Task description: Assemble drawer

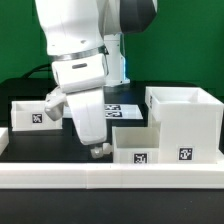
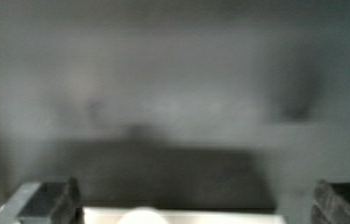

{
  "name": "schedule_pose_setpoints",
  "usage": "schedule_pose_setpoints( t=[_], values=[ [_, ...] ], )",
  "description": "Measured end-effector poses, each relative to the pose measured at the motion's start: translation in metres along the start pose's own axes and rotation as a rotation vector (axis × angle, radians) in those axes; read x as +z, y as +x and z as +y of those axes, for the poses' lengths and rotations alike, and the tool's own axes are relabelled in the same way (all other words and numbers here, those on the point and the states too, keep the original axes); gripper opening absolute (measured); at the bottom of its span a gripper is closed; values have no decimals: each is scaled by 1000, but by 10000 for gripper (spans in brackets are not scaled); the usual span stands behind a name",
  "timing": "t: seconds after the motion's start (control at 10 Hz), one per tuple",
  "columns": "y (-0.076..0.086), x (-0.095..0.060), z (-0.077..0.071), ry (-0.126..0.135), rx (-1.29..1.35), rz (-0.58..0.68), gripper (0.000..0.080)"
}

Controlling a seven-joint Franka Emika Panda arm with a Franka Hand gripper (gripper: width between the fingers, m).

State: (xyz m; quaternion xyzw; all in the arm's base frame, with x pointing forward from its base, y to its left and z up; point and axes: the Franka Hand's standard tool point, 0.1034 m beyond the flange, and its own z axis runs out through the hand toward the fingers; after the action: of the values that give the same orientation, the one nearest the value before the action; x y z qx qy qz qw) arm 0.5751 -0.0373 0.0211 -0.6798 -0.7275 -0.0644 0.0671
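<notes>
The tall white casing [image 1: 185, 122] stands at the exterior view's right, open side up, with a tag on its front. One small white tray [image 1: 138, 150] sits against the casing's left side. The other tray [image 1: 33, 112] sits at the exterior view's left. My gripper [image 1: 97, 150] points down over the dark table between the two trays, just left of the near tray, touching neither. In the wrist view the gripper [image 2: 193, 192] is open, its dark fingers [image 2: 47, 200] wide apart with nothing between them. The view is blurred, with a pale edge [image 2: 145, 214] low between them.
The long low white border rail [image 1: 100, 180] runs along the front of the table. The marker board [image 1: 122, 108] lies flat behind my gripper. A green wall is at the back.
</notes>
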Motion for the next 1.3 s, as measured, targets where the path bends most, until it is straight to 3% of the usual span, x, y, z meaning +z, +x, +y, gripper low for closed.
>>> schedule_pose_setpoints(
  t=[0.3,0.7,0.8,1.3],
  values=[
    [27,2,10,-6,47,1,648],
    [31,4,10,-5,78,1,648],
    [39,4,11,-4,59,-2,648],
    [72,8,13,21,21,-7,648]
  ],
)
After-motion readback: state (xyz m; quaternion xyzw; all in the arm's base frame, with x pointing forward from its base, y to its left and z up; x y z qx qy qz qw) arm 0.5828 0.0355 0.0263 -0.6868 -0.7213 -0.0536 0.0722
